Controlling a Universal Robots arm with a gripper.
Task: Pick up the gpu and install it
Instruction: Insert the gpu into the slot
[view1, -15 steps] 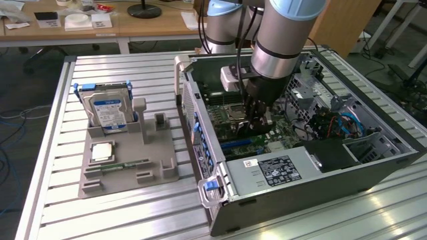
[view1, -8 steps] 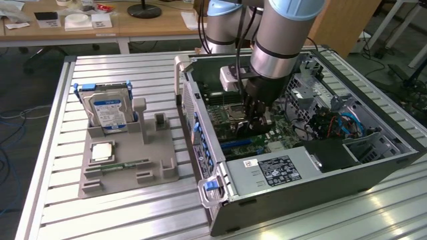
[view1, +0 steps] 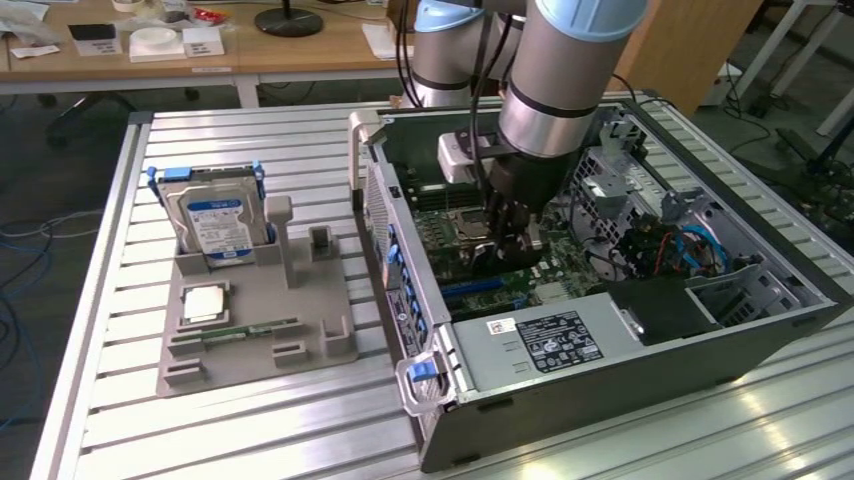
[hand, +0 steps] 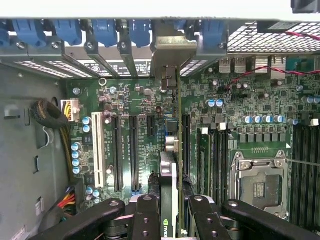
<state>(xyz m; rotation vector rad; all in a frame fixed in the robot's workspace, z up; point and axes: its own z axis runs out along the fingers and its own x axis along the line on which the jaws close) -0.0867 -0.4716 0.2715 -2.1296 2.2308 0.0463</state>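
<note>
Your arm had its black-fingered hand (hand: 168, 220) lowered inside the open grey computer case (view1: 627, 370), its fingers (hand: 146, 217) pinching the thin black expansion card (hand: 168, 175) edge-on by its upper edge. You had that card standing upright over the green motherboard (hand: 140, 100), just beside the long black slots (hand: 134, 152), its silver end bracket (hand: 172, 50) reaching to the case's rear wall among the blue clips. At nine o'clock from the case on the slatted metal table (view1: 267, 430), the grey holder (view1: 254, 330) carried the silver hard drive with blue-white label (view1: 216, 228).
</note>
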